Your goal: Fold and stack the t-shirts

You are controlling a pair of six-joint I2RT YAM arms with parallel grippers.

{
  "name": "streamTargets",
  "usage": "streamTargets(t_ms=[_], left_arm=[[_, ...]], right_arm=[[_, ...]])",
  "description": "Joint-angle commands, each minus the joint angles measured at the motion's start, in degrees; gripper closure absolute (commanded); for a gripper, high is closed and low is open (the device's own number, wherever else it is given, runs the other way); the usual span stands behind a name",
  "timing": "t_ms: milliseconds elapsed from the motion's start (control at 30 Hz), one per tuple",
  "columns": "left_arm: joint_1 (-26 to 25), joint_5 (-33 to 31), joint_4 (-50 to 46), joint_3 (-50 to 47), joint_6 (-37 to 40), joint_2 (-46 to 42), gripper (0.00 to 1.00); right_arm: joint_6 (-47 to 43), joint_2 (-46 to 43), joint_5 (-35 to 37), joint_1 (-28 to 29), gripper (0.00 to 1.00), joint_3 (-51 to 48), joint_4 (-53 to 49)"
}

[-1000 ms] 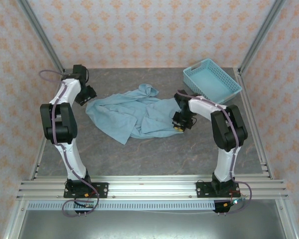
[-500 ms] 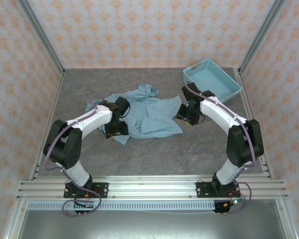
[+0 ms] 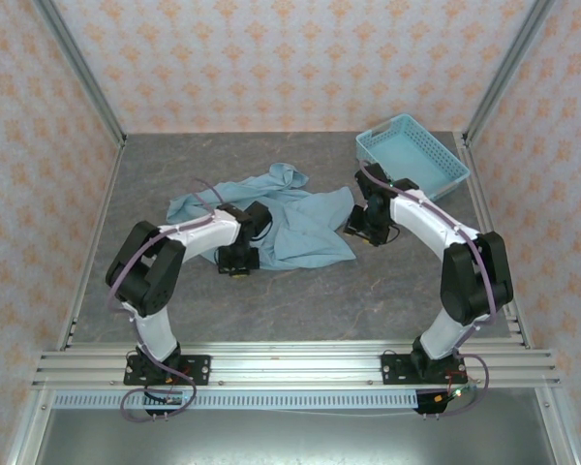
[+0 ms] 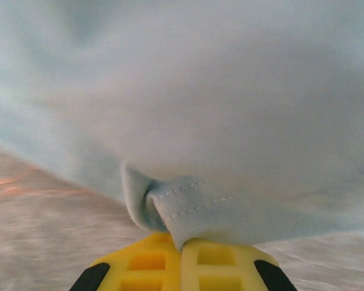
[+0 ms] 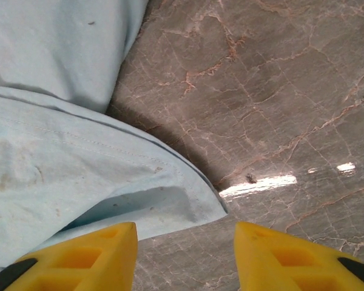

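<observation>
One light teal-blue t-shirt (image 3: 290, 218) lies crumpled and unfolded on the marble table (image 3: 387, 291). My left gripper (image 3: 238, 262) is at its near-left hem. In the left wrist view the yellow fingers (image 4: 151, 260) are pressed together on a stitched fold of the t-shirt (image 4: 230, 121), so the left gripper (image 4: 183, 245) is shut on the cloth. My right gripper (image 3: 365, 229) hovers at the shirt's right edge. In the right wrist view it (image 5: 185, 242) stands open above bare table, a corner of the t-shirt (image 5: 79, 170) just ahead of its left finger.
A light blue plastic lattice basket (image 3: 412, 155) stands at the back right, close behind the right arm. Aluminium frame posts and patterned walls enclose the table. Bare marble (image 5: 261, 91) lies to the right of the shirt and along the near side.
My left arm swung from the far left edge in to the shirt's near hem and shut on it. My right gripper let go, opened and drew back a little to the right.
</observation>
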Motion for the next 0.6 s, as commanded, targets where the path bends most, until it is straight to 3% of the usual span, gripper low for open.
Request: streamTargets(t_ms=[0,233,567], left_arm=[[2.8,-16.0,-7.9,-3.1,-4.8,-8.2,1.00],[10.2,-19.4,-12.1,-6.6,-9.0,-28.7,1.00],[24.3,-27.0,-17.6,-5.9,-8.4,-38.4,1.00]], right_arm=[[2.3,0.0,-0.3,-0.5,0.54,-1.9,1.6],[8.6,2.9,-2.9,-0.5,0.59,-3.7,6.1],[6.9,10.3,-1.2,-0.2,0.52,-0.7,3.6]])
